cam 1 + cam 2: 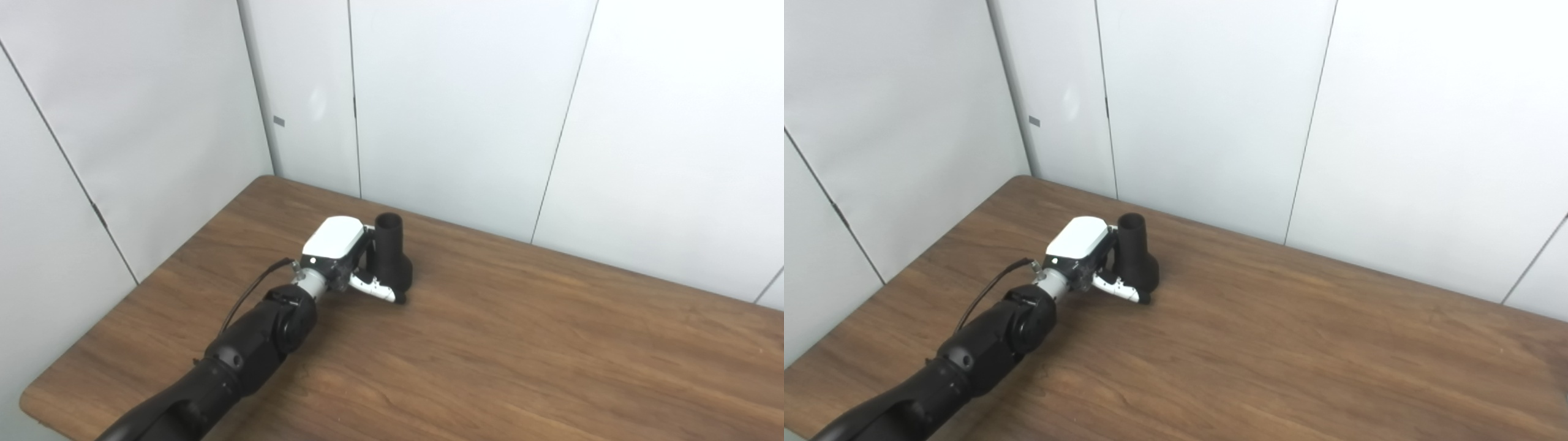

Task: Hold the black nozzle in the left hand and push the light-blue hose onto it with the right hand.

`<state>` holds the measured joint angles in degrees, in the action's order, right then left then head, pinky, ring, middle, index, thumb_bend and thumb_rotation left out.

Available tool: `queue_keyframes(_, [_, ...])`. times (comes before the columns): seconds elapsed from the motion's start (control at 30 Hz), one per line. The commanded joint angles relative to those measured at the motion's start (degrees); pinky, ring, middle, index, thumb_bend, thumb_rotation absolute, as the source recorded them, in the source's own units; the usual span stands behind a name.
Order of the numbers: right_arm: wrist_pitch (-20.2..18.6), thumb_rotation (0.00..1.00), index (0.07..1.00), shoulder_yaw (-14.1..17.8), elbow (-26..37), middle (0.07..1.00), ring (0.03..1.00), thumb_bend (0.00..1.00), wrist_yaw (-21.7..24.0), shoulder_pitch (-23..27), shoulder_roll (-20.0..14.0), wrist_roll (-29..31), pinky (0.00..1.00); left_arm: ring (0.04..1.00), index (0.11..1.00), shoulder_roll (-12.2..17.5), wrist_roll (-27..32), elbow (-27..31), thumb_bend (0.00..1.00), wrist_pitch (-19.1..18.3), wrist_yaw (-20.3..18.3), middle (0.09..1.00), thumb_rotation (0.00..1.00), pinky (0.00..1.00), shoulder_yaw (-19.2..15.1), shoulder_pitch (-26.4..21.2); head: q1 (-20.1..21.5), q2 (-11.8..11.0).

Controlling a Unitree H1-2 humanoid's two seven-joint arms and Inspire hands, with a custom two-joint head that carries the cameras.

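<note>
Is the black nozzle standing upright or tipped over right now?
Upright. The black nozzle stands on its wide base on the table, narrow open end pointing up, with the left hand against its side.

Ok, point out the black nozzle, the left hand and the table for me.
black nozzle (pixel 392 257), left eye view, on its upright body below the open top.
left hand (pixel 343 257), left eye view, below its white back cover.
table (pixel 1304 343), right eye view, on bare wood.
</note>
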<state>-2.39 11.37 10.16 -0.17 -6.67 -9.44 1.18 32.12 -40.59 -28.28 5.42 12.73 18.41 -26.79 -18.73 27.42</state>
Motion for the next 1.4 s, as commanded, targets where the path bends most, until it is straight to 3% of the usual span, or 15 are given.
queue_keyframes(0.0, [0.7,0.74,0.482,0.7,2.9,0.524,0.48,1.0,-0.9,1.6,-1.8,-1.7,0.34,0.272,0.514,0.6,0.4,1.2,0.52,1.9,-2.2,0.401,0.0,0.24,0.4,1.6,2.7,0.3])
queue_keyframes(0.1, [0.5,0.73,0.531,1.6,4.3,0.576,0.542,0.95,-1.8,2.3,-1.4,-1.6,0.4,0.245,0.486,1.2,0.5,2.3,0.52,4.3,-1.6,0.464,0.0,0.22,0.2,2.7,9.5,0.3])
queue_keyframes(0.17, [1.2,0.65,0.584,2.2,4.9,0.625,0.603,0.74,-2.4,2.7,-1.2,-1.7,0.48,0.269,0.508,1.3,1.1,3.6,0.52,5.3,-2.6,0.419,0.0,0.24,0.0,3.7,13.1,0.3])
queue_keyframes(0.2, [1.6,0.54,0.625,2.3,5.2,0.659,0.644,0.51,-2.8,2.8,-1.2,-1.9,0.54,0.296,0.515,1.3,1.2,4.1,0.52,6.5,-2.3,0.424,0.0,0.27,0.0,4.2,15.1,0.4])
queue_keyframes(0.23, [1.9,0.37,0.651,2.7,5.4,0.682,0.67,0.39,-3.3,3.1,-1.2,-2.0,0.58,0.302,0.518,1.3,1.1,4.5,0.52,8.1,-1.7,0.425,0.0,0.28,0.2,4.6,16.0,0.4])
queue_keyframes(0.3, [1.9,0.08,0.676,3.4,5.6,0.707,0.698,0.28,-4.3,3.5,-1.2,-2.7,0.65,0.275,0.517,1.1,1.4,5.7,0.52,10.0,-1.3,0.41,0.0,0.25,0.1,5.3,19.5,0.6])
queue_keyframes(0.33, [2.3,0.04,0.685,3.8,5.3,0.719,0.712,0.27,-4.7,3.7,-1.4,-2.9,0.67,0.273,0.518,1.0,1.4,6.8,0.52,9.8,-1.9,0.412,0.0,0.24,0.1,5.7,20.4,0.6])
queue_keyframes(0.4, [4.0,0.01,0.687,4.7,4.3,0.722,0.714,0.27,-5.5,4.2,-2.0,-3.3,0.67,0.284,0.521,0.8,1.7,10.4,0.52,8.6,-4.5,0.422,0.0,0.23,0.4,6.6,22.0,0.6])
queue_keyframes(0.53, [5.9,0.0,0.672,6.4,4.0,0.704,0.69,0.3,-6.5,4.7,-1.8,-2.7,0.62,0.227,0.5,0.2,3.6,13.0,0.52,10.8,-7.0,0.439,0.0,0.17,0.6,7.0,23.9,0.6])
queue_keyframes(0.7, [5.5,0.0,0.649,7.9,6.5,0.68,0.665,0.31,-8.9,5.4,-1.0,-3.8,0.6,0.185,0.485,-1.3,0.8,16.9,0.52,10.5,-9.4,0.467,0.0,0.14,1.9,7.3,25.6,0.6])
queue_keyframes(0.87, [3.1,0.03,0.637,8.6,8.9,0.665,0.642,0.36,-13.4,6.8,0.5,-9.8,0.57,0.15,0.481,-3.4,-1.6,18.4,0.52,11.8,-9.3,0.471,0.0,0.1,3.2,7.4,27.5,0.5])
queue_keyframes(1.1, [1.0,0.16,0.778,7.8,10.0,0.772,0.742,0.62,-17.3,9.3,1.7,-18.5,0.62,0.136,0.481,-6.0,-3.9,18.4,0.52,15.6,-8.9,0.471,0.0,0.09,5.4,7.4,33.5,0.4])
queue_keyframes(1.17, [2.1,0.15,0.845,7.4,8.1,0.834,0.818,0.64,-17.9,10.1,1.4,-19.5,0.7,0.134,0.481,-6.9,-4.2,17.6,0.52,17.2,-7.8,0.471,0.0,0.09,6.0,7.4,36.0,0.5])
queue_keyframes(1.27, [1.7,0.26,0.928,7.4,5.6,0.926,0.909,0.72,-18.9,11.5,1.0,-20.9,0.8,0.143,0.481,-8.2,-4.4,16.6,0.52,18.8,-7.5,0.471,0.0,0.09,6.9,7.2,38.0,0.6])
queue_keyframes(1.37, [0.6,0.29,0.964,7.6,3.9,0.964,0.931,0.79,-19.8,13.3,1.2,-21.6,0.83,0.148,0.481,-9.5,-5.1,15.7,0.52,20.2,-6.9,0.471,0.0,0.1,7.7,6.7,39.2,0.8])
